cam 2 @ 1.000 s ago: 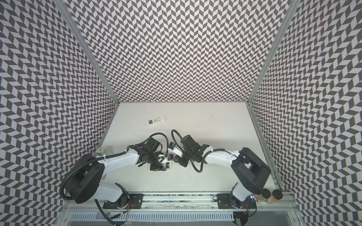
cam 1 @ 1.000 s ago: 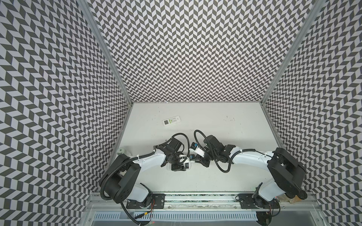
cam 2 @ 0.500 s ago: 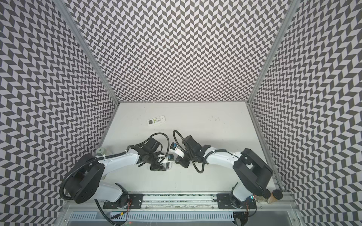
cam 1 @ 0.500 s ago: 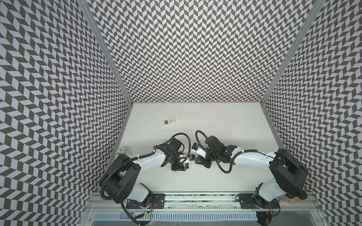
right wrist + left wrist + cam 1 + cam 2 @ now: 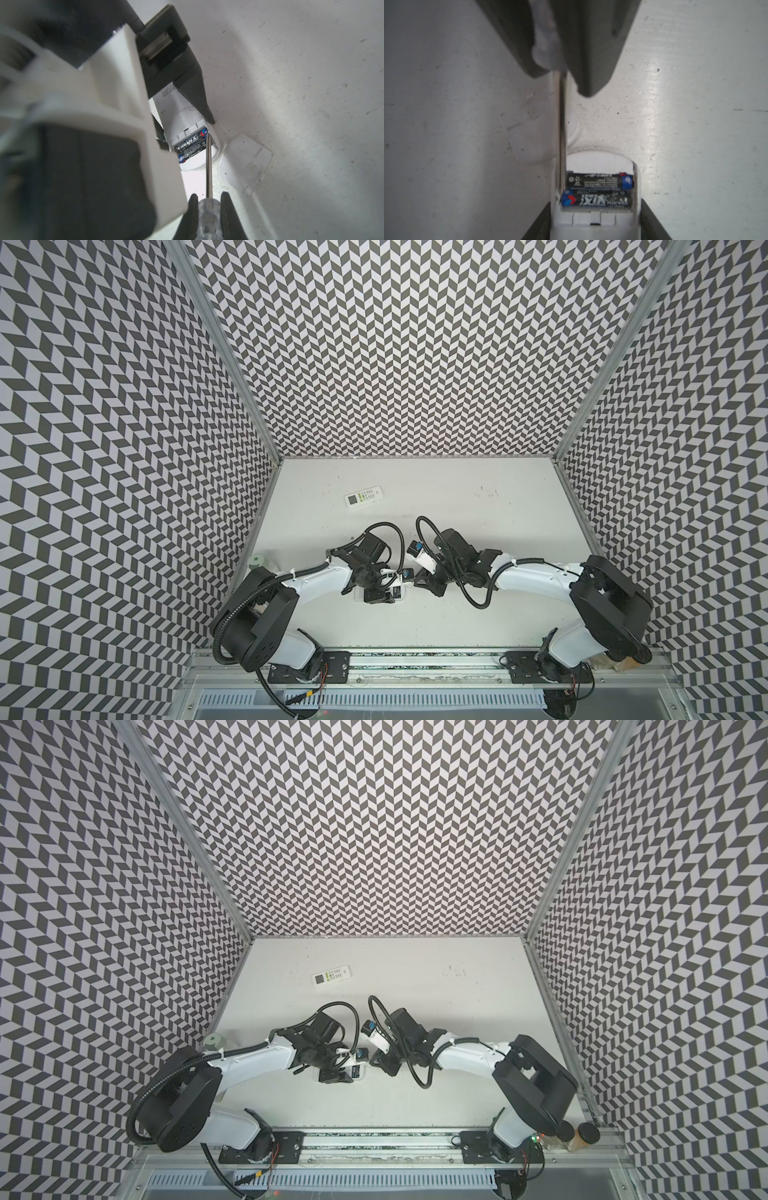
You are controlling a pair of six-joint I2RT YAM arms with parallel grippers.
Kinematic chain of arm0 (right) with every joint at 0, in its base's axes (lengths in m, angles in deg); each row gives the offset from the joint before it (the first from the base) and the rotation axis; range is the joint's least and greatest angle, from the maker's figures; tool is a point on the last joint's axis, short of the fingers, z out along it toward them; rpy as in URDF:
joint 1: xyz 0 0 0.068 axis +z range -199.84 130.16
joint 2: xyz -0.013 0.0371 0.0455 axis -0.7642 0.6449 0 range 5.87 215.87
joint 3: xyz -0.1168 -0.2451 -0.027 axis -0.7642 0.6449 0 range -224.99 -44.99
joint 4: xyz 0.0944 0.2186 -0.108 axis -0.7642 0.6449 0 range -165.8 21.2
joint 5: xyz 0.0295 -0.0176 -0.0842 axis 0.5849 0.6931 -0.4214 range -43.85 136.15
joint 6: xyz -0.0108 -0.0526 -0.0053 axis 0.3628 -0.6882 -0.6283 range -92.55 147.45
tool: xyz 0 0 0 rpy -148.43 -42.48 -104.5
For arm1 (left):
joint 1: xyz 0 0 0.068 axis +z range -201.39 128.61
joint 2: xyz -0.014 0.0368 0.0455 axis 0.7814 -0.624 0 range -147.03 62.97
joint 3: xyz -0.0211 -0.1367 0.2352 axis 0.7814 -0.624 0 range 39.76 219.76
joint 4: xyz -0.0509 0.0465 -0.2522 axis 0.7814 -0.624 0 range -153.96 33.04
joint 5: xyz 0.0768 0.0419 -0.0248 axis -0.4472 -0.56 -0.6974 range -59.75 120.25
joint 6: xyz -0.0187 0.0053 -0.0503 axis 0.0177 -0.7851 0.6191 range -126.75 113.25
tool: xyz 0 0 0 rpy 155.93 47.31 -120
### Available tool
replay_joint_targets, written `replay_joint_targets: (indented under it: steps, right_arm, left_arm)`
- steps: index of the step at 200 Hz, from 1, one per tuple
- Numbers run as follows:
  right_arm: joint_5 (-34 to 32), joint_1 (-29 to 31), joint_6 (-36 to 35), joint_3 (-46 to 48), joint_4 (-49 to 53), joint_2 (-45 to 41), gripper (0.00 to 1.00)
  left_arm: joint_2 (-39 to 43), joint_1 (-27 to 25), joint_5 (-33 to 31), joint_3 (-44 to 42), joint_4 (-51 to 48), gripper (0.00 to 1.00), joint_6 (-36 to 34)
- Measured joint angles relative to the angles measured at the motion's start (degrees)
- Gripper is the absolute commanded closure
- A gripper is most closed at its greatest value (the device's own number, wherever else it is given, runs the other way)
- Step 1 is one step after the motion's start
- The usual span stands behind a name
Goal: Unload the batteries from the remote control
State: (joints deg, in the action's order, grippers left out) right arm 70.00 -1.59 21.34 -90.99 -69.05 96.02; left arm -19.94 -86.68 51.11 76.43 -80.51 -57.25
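A white remote control (image 5: 593, 224) lies on the table, and my left gripper (image 5: 596, 202) is shut on its sides. Its battery compartment is open. Two black batteries with blue ends (image 5: 600, 180) (image 5: 596, 200) lie side by side in it. My right gripper (image 5: 209, 195) is shut on the clear handle of a screwdriver (image 5: 208, 216). The thin metal shaft (image 5: 208, 166) reaches to the end of the batteries (image 5: 191, 143), at the compartment's wall. In both top views the two grippers (image 5: 376, 593) (image 5: 430, 583) meet over the remote (image 5: 357, 1072) at the table's near middle.
The detached translucent battery cover (image 5: 245, 164) lies right beside the remote. A second white remote (image 5: 364, 498) lies farther back on the table. A small white capped thing (image 5: 257, 560) sits at the left wall. Two brown jars (image 5: 588, 1135) stand at the near right corner.
My right gripper with the screwdriver has edged slightly away from the remote. The left gripper has kept its hold and place.
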Motion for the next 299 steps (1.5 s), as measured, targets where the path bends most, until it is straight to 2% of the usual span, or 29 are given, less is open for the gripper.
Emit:
replay_joint_targets:
  steps: [119, 206, 299]
  right_arm:
    - [2.2, -0.2, 2.7, 0.2, -1.9, 1.3, 1.00]
    - [12.6, -5.0, -3.6, -4.3, 2.3, 6.5, 1.00]
    - [14.5, -5.8, -6.5, -5.3, 3.5, 7.4, 1.00]
  left_arm:
    - [0.0, -0.1, -0.2, 0.0, -0.1, 0.49, 0.5]
    - [0.3, 0.0, -0.6, 0.0, -0.4, 0.51, 0.6]
    - [0.3, -0.1, -0.6, 0.0, -0.6, 0.51, 0.2]
